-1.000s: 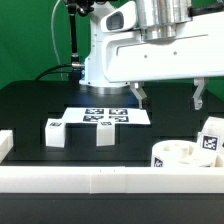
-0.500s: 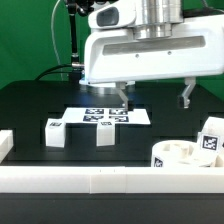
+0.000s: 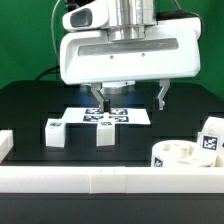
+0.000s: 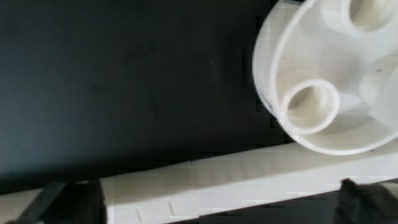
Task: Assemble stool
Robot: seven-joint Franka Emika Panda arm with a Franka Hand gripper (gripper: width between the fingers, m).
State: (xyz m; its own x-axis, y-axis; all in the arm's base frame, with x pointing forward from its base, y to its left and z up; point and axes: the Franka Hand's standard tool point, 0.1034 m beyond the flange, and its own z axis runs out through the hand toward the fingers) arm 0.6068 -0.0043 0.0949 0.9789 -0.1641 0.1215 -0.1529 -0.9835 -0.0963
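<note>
The round white seat disc [image 3: 182, 156] lies on the black table at the exterior view's right, behind the rail. A tagged leg [image 3: 211, 136] stands in it. Two more legs [image 3: 54, 133] [image 3: 104, 135] stand in front of the marker board [image 3: 100, 116]. My gripper [image 3: 131, 97] hangs open above the rail, with nothing between its fingers [image 3: 163, 95]. In the wrist view the seat disc [image 4: 338, 80] with a round socket fills one side, and the gripper [image 4: 214, 205] spans a stretch of rail with its dark fingertips [image 4: 64, 202] far apart.
A long white rail wall [image 3: 100, 181] runs along the table's front edge and also shows in the wrist view as the rail wall [image 4: 231, 178]. A short white wall piece [image 3: 5, 145] sits at the exterior view's left edge. A green backdrop stands behind.
The arm and its open gripper have travelled steadily toward the exterior view's left, from above the seat disc side to over the rail's middle. No part has moved.
</note>
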